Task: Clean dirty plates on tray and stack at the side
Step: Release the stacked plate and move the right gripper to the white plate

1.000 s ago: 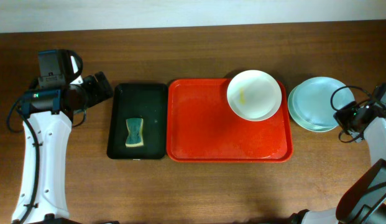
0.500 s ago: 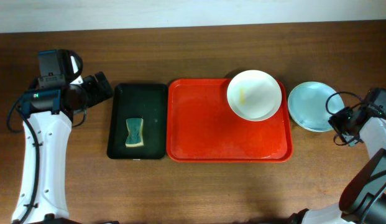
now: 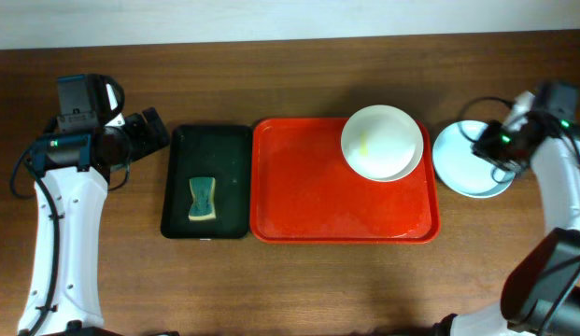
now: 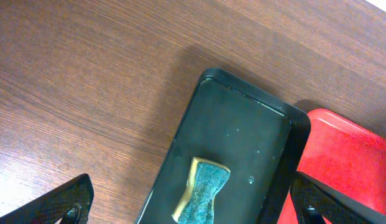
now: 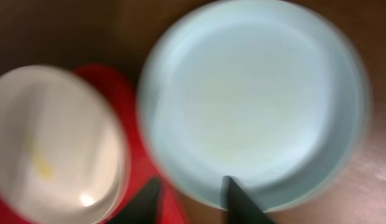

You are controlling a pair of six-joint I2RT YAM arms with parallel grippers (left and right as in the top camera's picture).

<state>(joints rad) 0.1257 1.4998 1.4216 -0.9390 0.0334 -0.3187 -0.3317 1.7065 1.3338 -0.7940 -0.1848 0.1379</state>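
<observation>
White smeared round plate [image 3: 382, 142] sits upper right on red plastic rectangular tray [image 3: 318, 201], just left of right fingers [image 5: 237, 200], narrowly parted, empty, over pale blue-green round plate [image 3: 460, 166]; left fingers [image 4: 62, 202], spread wide, far left.

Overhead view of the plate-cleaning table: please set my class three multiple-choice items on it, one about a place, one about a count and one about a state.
1. Where is the white plate?
A on the bare table; B on the red tray; C on top of the blue plates.
2. How many plates sit on the red tray?
A one; B two; C three.
3. How is the left gripper?
A shut on the sponge; B shut on a plate; C open and empty.

Key: B, the plate lies in a corner of the red tray. A, only the white plate is on it. C, the left wrist view shows its fingers wide apart with nothing between them.
</observation>
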